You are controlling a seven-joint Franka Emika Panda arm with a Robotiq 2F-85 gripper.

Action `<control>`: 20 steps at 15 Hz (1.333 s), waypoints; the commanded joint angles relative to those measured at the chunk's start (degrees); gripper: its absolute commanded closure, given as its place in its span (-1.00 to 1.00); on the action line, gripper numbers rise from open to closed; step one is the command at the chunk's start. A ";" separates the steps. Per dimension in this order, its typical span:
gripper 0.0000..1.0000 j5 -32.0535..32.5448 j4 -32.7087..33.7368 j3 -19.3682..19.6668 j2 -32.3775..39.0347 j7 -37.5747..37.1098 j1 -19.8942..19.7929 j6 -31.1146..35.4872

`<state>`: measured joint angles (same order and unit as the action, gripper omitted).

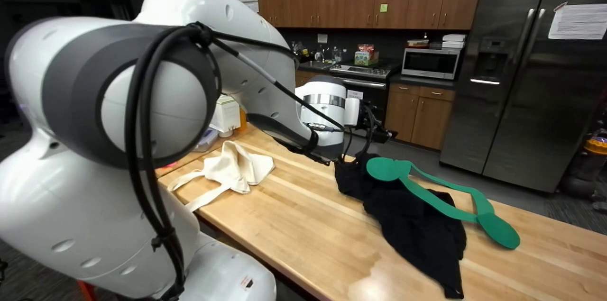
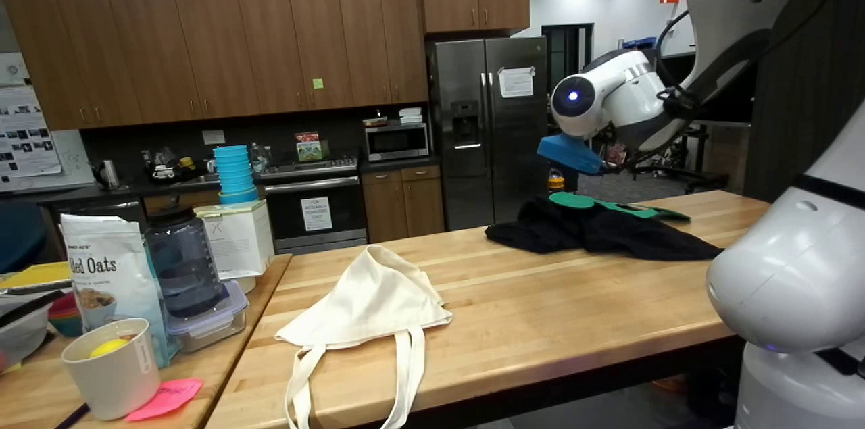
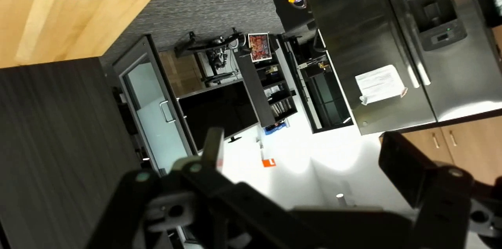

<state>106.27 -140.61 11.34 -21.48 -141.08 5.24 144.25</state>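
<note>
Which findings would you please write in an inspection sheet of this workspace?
Surface: wooden table, with a bright glare patch
Work items: black cloth, crumpled; green strap-like piece lying on it, one end extending past
Clutter: cream tote bag; oats bag and dark jug on the adjoining worktop
Tool: open, holding nothing, raised apart from the black cloth
Cables: black, tied together, running along the arm
Surroundings: fridge, oven, microwave

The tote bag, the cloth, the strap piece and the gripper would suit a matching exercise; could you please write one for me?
1. tote bag
2. crumpled cloth
3. strap piece
4. gripper

A. green, lying partly over something dark
B. open, holding nothing
C. cream-coloured
D. black, partly covered

Right pairs: 1-C, 2-D, 3-A, 4-B
</note>
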 commanded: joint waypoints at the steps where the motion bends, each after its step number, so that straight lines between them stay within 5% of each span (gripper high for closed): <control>1: -1.00 1.08 4.50 4.03 2.08 -8.14 -1.01 5.85; 4: -1.00 4.12 8.83 7.07 5.00 -16.10 -0.13 11.38; 5: -1.00 -2.56 10.93 11.34 2.61 -8.67 4.88 11.99; 11: -1.00 -9.09 21.66 21.37 6.89 -8.28 15.56 27.30; 15: -1.00 -3.72 21.98 24.24 11.64 -8.67 15.66 36.44; 20: -1.00 -5.21 20.73 23.74 11.55 -7.71 15.62 34.92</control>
<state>101.06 -119.88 35.08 -9.92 -148.79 20.86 179.17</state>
